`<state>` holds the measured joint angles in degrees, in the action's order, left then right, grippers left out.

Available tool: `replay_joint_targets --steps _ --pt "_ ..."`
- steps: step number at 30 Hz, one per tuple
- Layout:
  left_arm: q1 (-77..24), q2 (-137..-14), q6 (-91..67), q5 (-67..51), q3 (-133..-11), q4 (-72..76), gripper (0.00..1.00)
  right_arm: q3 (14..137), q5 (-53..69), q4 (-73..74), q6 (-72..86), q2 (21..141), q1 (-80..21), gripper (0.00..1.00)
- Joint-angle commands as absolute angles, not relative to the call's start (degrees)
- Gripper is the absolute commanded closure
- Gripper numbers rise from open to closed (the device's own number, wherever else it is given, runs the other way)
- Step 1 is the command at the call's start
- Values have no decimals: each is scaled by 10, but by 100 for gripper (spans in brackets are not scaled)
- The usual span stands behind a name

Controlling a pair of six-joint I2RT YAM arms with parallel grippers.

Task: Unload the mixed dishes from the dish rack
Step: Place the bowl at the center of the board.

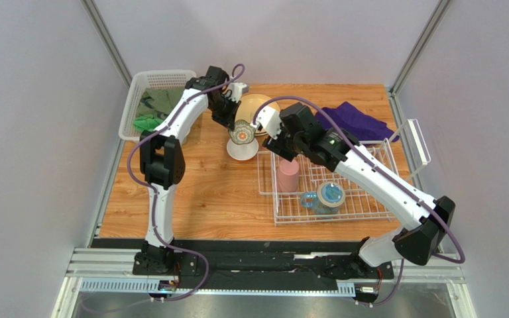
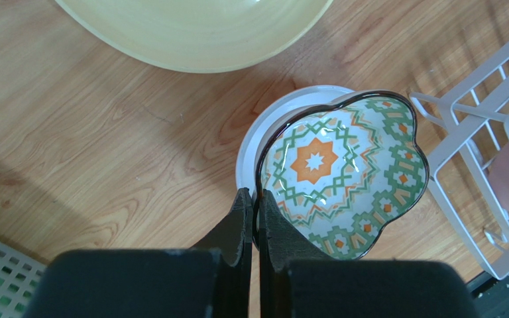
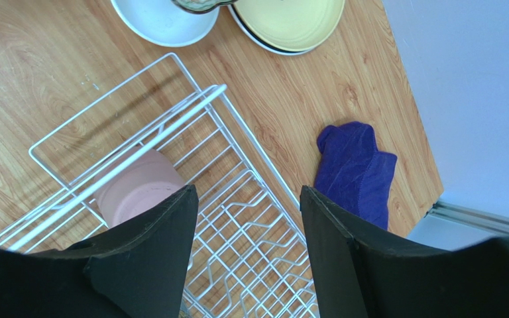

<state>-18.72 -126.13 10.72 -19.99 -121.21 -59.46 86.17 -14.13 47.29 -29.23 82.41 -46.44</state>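
Observation:
My left gripper [image 2: 257, 199] is shut on the dark rim of a small orange, green and white patterned bowl [image 2: 343, 172], which hangs over a white bowl [image 2: 264, 129] on the table. From above, the patterned bowl [image 1: 242, 134] is just left of the dish rack [image 1: 343, 205]. Cream-tan plates [image 1: 258, 106] lie stacked behind it. A pink tumbler [image 1: 288, 175] and a blue-handled mug [image 1: 330, 196] rest in the rack. My right gripper [image 3: 247, 199] is open and empty above the rack's wires [image 3: 237, 165], with the pink tumbler [image 3: 138, 189] beside its left finger.
A purple cloth [image 1: 356, 122] lies behind the rack, near the right wall. A white mesh basket [image 1: 154, 99] holding green cloth stands at the back left. Bare wooden tabletop lies in front of the white bowl, left of the rack.

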Motion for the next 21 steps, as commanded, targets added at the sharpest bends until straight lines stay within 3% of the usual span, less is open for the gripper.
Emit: replay_joint_targets --steps 1,21 --pt "-188 -1258 100 -225 -1186 -548 100 853 -102 473 -269 794 -435 36" --pt "-187 -1274 98 -229 -1129 -522 100 800 -76 461 -270 776 -411 36"
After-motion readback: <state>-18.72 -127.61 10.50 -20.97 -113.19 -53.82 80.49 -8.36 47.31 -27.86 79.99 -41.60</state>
